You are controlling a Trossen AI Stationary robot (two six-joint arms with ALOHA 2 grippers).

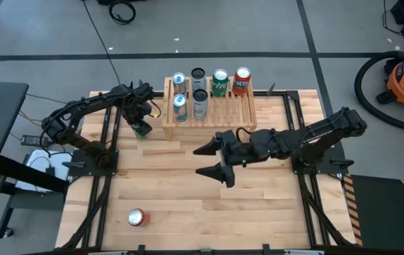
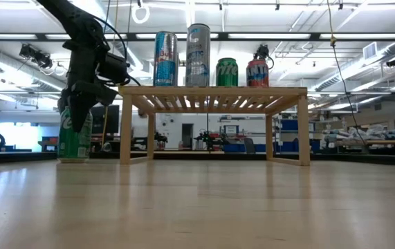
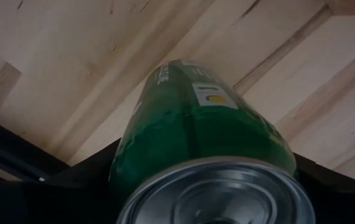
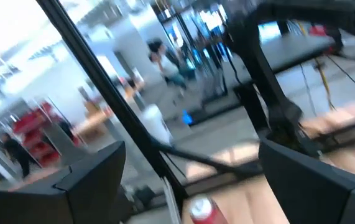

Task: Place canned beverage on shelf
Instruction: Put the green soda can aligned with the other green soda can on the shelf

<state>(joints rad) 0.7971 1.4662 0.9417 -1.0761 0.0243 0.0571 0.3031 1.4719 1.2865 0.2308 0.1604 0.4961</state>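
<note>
A green can (image 2: 75, 143) stands upright on the table just left of the shelf (image 2: 211, 90). My left gripper (image 2: 77, 111) comes down onto its top end and is shut on it; from above both show at the shelf's left board (image 1: 142, 127). The light-wood shelf (image 1: 235, 113) carries several upright cans (image 1: 200, 104) on its slatted top. My right gripper (image 1: 212, 161) hangs open over the table's middle, nothing between its fingers (image 4: 84, 180). A red can (image 1: 138, 217) stands upright near the table's front edge. My left gripper pinches the green can's upper wall (image 2: 81, 128) between its two fingers, just under the silver lid (image 3: 221, 193). The fingers come from above and point down. The can is upright, with its bottom (image 2: 74, 159) on the table.
The shelf's near right slats (image 1: 238, 113) are bare. Black frame rails (image 1: 102, 177) run along the table's left and right sides. Open wood lies between the shelf and the red can (image 4: 201, 210).
</note>
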